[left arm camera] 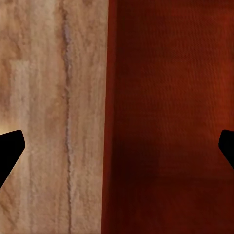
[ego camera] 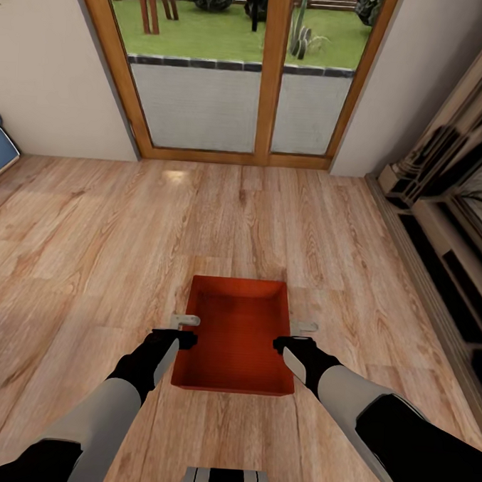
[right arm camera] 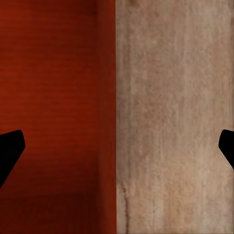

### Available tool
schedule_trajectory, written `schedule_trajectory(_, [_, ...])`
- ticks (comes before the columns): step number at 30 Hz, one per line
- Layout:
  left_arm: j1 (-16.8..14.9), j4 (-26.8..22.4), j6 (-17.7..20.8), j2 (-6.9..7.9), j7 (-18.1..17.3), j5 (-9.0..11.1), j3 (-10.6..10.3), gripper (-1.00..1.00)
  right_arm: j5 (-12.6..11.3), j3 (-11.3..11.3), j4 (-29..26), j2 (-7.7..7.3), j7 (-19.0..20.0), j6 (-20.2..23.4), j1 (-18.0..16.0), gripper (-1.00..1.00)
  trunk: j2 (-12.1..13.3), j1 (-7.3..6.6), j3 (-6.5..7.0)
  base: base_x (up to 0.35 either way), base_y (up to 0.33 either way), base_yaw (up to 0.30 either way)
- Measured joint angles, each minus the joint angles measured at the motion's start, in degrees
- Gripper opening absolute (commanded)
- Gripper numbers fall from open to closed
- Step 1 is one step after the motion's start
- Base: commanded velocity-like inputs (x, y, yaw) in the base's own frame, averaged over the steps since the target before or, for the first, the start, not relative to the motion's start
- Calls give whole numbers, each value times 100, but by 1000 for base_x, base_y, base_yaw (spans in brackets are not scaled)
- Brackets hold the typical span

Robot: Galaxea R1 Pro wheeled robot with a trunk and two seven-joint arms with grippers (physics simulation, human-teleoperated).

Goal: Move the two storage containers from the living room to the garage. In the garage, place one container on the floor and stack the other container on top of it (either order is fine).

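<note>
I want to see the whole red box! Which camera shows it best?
The head view: the whole storage container sits on the wood floor between both grippers. The left wrist view shows just one wall; the right wrist view too.

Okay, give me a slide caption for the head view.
Both open grippers, left and right, straddle the side walls of an orange-red storage container on the living room's wood floor.

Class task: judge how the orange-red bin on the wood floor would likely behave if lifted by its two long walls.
The storage container looks empty, so probably light. Its thin walls may flex inward under a squeeze. With the left gripper and right gripper astride opposite walls, it should lift level.
</note>
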Motion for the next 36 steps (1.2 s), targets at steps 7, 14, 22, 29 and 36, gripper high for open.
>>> schedule_trajectory(7, [0,0,0,0,0,0,0,100,0,1,0,12,8,0,0,100,0,0,0,0,0,0])
schedule_trajectory(14, [0,2,2,0,0,3,0,100,-1,-3,3,39,9,0,0,100,-119,65,-53,0,0,0])
schedule_trajectory(22, [0,0,3,0,0,0,0,100,-1,-5,0,40,9,0,0,100,-440,241,-197,0,0,0])
schedule_trajectory(29, [0,0,3,0,0,3,0,100,0,0,0,25,9,0,0,100,-562,308,-251,0,0,0])
schedule_trajectory(36, [0,0,7,0,0,1,0,100,-1,-1,0,23,9,0,0,100,-801,439,-359,0,0,0])
